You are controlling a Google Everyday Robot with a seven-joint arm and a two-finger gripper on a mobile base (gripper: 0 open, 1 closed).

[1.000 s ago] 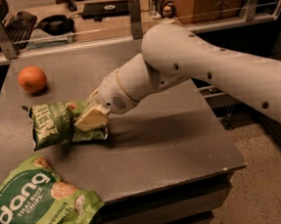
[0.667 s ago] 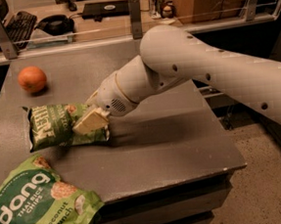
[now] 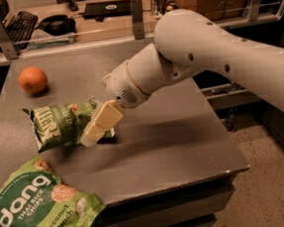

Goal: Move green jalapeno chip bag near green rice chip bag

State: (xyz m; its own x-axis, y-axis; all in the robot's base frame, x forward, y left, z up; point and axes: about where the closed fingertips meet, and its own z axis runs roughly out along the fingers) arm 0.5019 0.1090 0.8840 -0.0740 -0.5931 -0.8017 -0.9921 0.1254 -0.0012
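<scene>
The green jalapeno chip bag [image 3: 58, 125] is small and dark green, and sits left of the table's centre. My gripper [image 3: 95, 133] is at the bag's right end and open; one pale finger [image 3: 103, 121] lies across the bag's front. The bag is tilted and rests on the table. The green rice chip bag [image 3: 38, 209], bright green with white "dang" lettering, lies at the front left corner and partly overhangs the table edge. It is a short way below and left of the jalapeno bag.
An orange [image 3: 32, 79] sits at the back left of the grey table [image 3: 174, 137]. A railing [image 3: 138, 11] runs behind the table, with a desk and keyboard [image 3: 20, 21] beyond it. The table's right edge drops to the floor.
The gripper has opened fully and moved a little up, leaving the jalapeno bag about where it was. The orange and rice chip bag have not moved.
</scene>
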